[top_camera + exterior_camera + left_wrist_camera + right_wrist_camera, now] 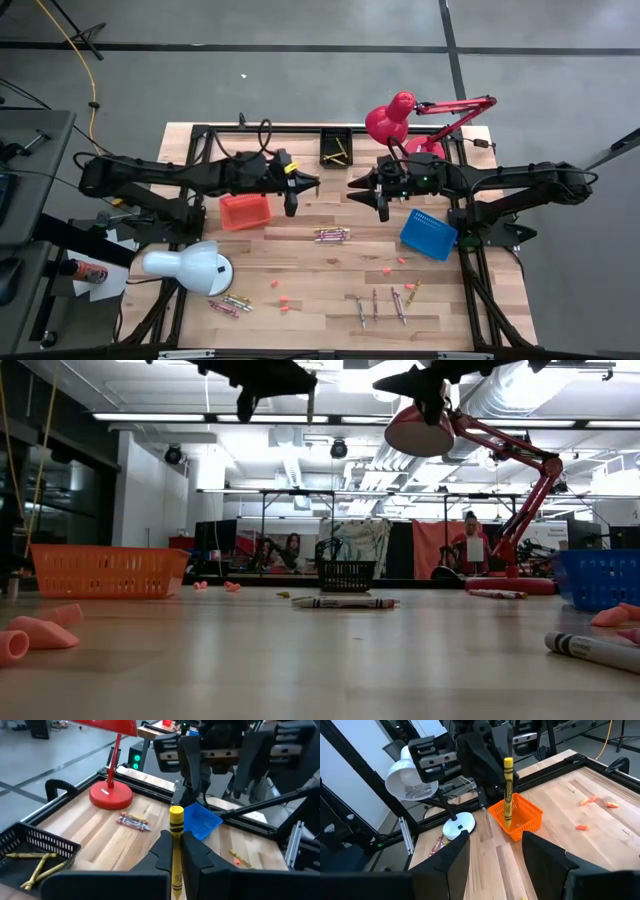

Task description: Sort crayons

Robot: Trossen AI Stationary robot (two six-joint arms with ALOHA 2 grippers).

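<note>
Left gripper (pixel 175 851) clamped on a yellow crayon (pixel 175 827), held high over the table's middle, long axis upright. Right gripper (pixel 492 851) faces it from the right, fingers apart and empty, nearer than either basket. Handover looks likely; black basket (pixel 336 148) of yellows sits beyond.

We see a pale wood-plank table (pixel 320 270), matt; mesh plastic orange basket (pixel 245 211); glossy red lamp (pixel 390 122); paper-wrapped yellow crayon (pixel 175 850).

Left hand (pixel 312 183) clamped, right hand (pixel 352 185) spread, facing.
</note>
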